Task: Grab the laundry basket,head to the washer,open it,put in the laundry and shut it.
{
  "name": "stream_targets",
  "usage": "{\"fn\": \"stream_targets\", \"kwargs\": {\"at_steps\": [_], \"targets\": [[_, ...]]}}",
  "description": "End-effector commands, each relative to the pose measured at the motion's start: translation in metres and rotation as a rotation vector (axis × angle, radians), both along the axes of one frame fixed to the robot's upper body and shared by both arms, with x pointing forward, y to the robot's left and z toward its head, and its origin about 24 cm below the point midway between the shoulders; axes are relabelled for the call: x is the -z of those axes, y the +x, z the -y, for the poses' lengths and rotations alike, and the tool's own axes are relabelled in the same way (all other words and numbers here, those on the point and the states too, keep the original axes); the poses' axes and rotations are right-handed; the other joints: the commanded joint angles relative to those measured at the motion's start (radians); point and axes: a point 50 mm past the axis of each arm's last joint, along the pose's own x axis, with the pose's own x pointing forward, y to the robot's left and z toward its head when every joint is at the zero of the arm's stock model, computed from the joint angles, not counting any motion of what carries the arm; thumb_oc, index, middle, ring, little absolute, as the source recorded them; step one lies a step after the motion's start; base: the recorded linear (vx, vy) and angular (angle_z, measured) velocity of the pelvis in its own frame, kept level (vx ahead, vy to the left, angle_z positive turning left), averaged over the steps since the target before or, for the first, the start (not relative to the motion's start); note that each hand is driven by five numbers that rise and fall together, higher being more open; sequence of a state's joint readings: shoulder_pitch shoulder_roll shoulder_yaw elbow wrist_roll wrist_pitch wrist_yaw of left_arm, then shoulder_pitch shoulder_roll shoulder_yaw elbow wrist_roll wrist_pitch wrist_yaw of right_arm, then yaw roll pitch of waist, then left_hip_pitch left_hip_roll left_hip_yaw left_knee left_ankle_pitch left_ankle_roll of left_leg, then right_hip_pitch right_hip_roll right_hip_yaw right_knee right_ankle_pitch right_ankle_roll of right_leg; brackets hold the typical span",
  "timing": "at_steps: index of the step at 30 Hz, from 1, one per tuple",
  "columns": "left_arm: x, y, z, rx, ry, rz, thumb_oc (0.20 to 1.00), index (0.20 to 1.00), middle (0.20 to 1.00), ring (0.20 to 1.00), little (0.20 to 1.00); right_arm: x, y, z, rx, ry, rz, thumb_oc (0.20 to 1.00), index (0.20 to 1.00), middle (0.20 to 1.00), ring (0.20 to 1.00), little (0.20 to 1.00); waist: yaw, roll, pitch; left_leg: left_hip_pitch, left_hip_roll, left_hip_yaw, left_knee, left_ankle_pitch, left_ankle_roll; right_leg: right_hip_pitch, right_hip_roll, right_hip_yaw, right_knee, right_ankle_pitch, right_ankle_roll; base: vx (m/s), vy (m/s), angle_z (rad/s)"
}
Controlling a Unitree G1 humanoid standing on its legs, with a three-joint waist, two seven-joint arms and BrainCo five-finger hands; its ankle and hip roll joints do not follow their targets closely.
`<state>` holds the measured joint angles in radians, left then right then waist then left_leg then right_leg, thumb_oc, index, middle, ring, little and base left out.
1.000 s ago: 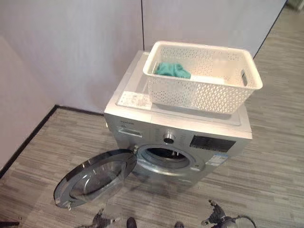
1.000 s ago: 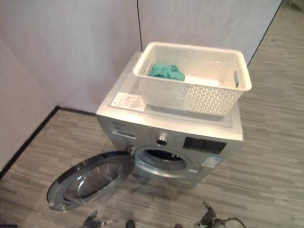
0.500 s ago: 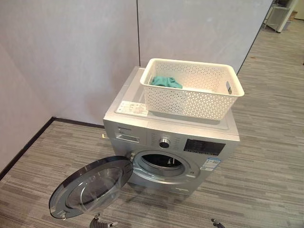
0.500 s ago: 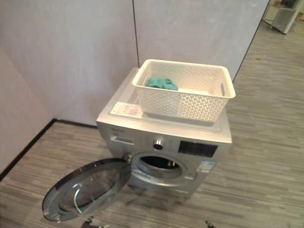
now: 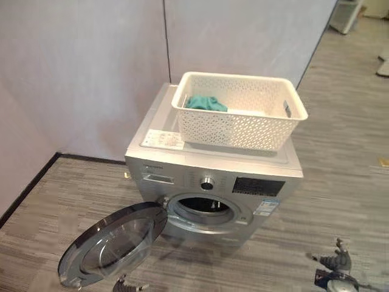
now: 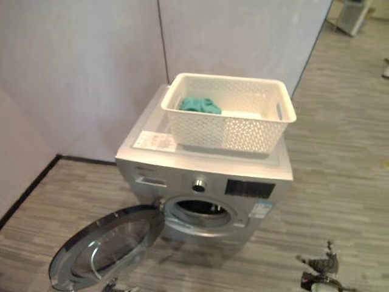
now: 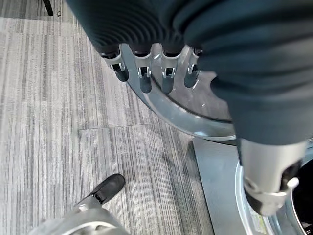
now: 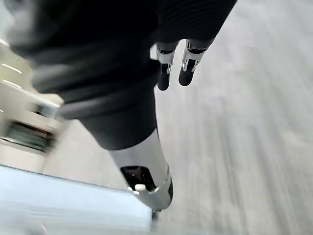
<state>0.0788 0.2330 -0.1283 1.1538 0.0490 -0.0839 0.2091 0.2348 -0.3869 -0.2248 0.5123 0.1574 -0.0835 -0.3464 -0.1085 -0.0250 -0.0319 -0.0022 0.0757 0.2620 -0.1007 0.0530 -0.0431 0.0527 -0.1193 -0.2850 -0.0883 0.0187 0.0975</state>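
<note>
Laundry basket (image 5: pixel 243 112), a cream rectangular plastic one with perforated walls, sits on the top of a silver front-loading washing machine (image 5: pixel 209 173), toward its right rear corner. Inside the basket, a crumpled teal cloth (image 5: pixel 205 103) lies against the left rear wall. A white label (image 5: pixel 161 139) lies flat at the top's left front corner. The machine's round glass door (image 5: pixel 112 243) hangs fully open to the left, low over the grey wood-grain floor (image 5: pixel 340 182), exposing the dark drum opening (image 5: pixel 203 208). The robot's left hand (image 7: pixel 151 71) hovers beside the open door with fingers straight and relaxed, holding nothing. Its right hand (image 8: pixel 173 66) hangs over bare floor, fingers extended and empty.
</note>
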Motion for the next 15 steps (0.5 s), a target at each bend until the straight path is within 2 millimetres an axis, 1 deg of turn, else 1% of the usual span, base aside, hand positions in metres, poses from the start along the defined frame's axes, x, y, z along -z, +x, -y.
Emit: {"fn": "stream_targets", "kwargs": {"at_steps": [1, 2, 3, 5, 6, 7, 8, 9, 10, 11, 15], "targets": [[-0.006, 0.017, -0.012, 0.008, 0.049, 0.032, 1.0, 1.0, 1.0, 1.0, 1.0, -0.044, 0.021, 0.018, 0.023, -0.277, 0.133, 1.0, 1.0, 1.0, 1.0, 1.0, 0.007, 0.026, 0.037, 0.048, -0.033, -0.003, 0.013, -0.122, 0.041, -0.008, -0.04, 0.047, 0.102, -0.05, 0.066, 0.03, 0.036, -0.01], [-0.006, 0.017, -0.012, 0.009, 0.049, 0.032, 1.0, 1.0, 1.0, 1.0, 1.0, -0.044, 0.021, 0.018, 0.023, -0.277, 0.131, 1.0, 1.0, 1.0, 1.0, 1.0, 0.008, 0.025, 0.037, 0.048, -0.033, -0.002, 0.013, -0.123, 0.041, -0.007, -0.04, 0.047, 0.102, -0.05, 0.066, 0.04, 0.04, 0.0], [-0.006, 0.017, -0.011, 0.01, 0.051, 0.034, 1.0, 1.0, 1.0, 1.0, 1.0, -0.049, 0.023, 0.016, 0.014, -0.298, 0.155, 1.0, 1.0, 1.0, 1.0, 1.0, 0.007, 0.025, 0.036, 0.049, -0.033, -0.002, 0.013, -0.123, 0.042, -0.007, -0.041, 0.047, 0.101, -0.05, 0.066, 0.0, 0.0, 0.0], [-0.005, 0.018, -0.007, 0.01, 0.048, 0.036, 1.0, 1.0, 1.0, 1.0, 1.0, -0.067, 0.03, 0.004, -0.032, -0.358, 0.237, 1.0, 1.0, 1.0, 1.0, 1.0, -0.001, 0.026, 0.037, 0.048, -0.033, -0.001, 0.013, -0.124, 0.042, -0.009, -0.042, 0.046, 0.1, -0.05, 0.067, 0.0, 0.0, 0.0], [-0.005, 0.018, -0.007, 0.01, 0.048, 0.035, 1.0, 1.0, 1.0, 1.0, 1.0, -0.067, 0.029, 0.004, -0.032, -0.358, 0.236, 1.0, 1.0, 1.0, 1.0, 1.0, -0.001, 0.025, 0.036, 0.047, -0.033, -0.001, 0.013, -0.124, 0.042, -0.009, -0.042, 0.046, 0.1, -0.05, 0.067, 0.0, 0.0, 0.0], [-0.004, 0.018, -0.006, 0.009, 0.046, 0.037, 1.0, 1.0, 1.0, 1.0, 1.0, -0.077, 0.033, -0.002, -0.058, -0.388, 0.277, 1.0, 1.0, 1.0, 1.0, 1.0, -0.003, 0.026, 0.036, 0.047, -0.032, 0.0, 0.013, -0.124, 0.041, -0.01, -0.042, 0.047, 0.098, -0.05, 0.067, 0.0, 0.0, 0.0], [-0.004, 0.02, -0.002, 0.016, 0.046, 0.044, 1.0, 1.0, 1.0, 1.0, 1.0, -0.095, 0.04, -0.012, -0.106, -0.432, 0.365, 1.0, 1.0, 1.0, 1.0, 1.0, -0.006, 0.027, 0.036, 0.049, -0.031, 0.002, 0.013, -0.124, 0.041, -0.009, -0.042, 0.045, 0.096, -0.05, 0.067, 0.01, -0.005, -0.04], [-0.004, 0.02, -0.002, 0.016, 0.046, 0.044, 1.0, 1.0, 1.0, 1.0, 1.0, -0.095, 0.039, -0.012, -0.106, -0.432, 0.364, 1.0, 1.0, 1.0, 1.0, 1.0, -0.006, 0.027, 0.036, 0.049, -0.031, 0.002, 0.013, -0.124, 0.041, -0.009, -0.042, 0.045, 0.096, -0.05, 0.067, 0.01, -0.007, -0.05], [-0.004, 0.02, -0.001, 0.022, 0.044, 0.048, 1.0, 1.0, 1.0, 1.0, 1.0, -0.104, 0.043, -0.018, -0.137, -0.451, 0.41, 1.0, 1.0, 1.0, 1.0, 1.0, -0.006, 0.027, 0.035, 0.05, -0.03, 0.002, 0.013, -0.124, 0.04, -0.009, -0.041, 0.044, 0.094, -0.05, 0.067, 0.0, -0.01, -0.05], [-0.004, 0.021, 0.001, 0.031, 0.043, 0.052, 1.0, 1.0, 1.0, 1.0, 1.0, -0.119, 0.047, -0.026, -0.19, -0.489, 0.472, 1.0, 1.0, 1.0, 1.0, 1.0, -0.007, 0.028, 0.033, 0.049, -0.028, 0.005, 0.013, -0.12, 0.04, -0.011, -0.04, 0.046, 0.09, -0.047, 0.066, 0.0, -0.013, -0.04], [-0.005, 0.023, 0.002, 0.066, 0.054, 0.056, 1.0, 1.0, 1.0, 1.0, 1.0, -0.167, 0.052, -0.046, -0.334, -0.658, 0.631, 1.0, 1.0, 1.0, 1.0, 1.0, -0.007, 0.028, 0.033, 0.054, -0.025, 0.007, 0.013, -0.12, 0.037, -0.008, -0.036, 0.045, 0.084, -0.048, 0.065, 0.01, -0.016, -0.04]]}}
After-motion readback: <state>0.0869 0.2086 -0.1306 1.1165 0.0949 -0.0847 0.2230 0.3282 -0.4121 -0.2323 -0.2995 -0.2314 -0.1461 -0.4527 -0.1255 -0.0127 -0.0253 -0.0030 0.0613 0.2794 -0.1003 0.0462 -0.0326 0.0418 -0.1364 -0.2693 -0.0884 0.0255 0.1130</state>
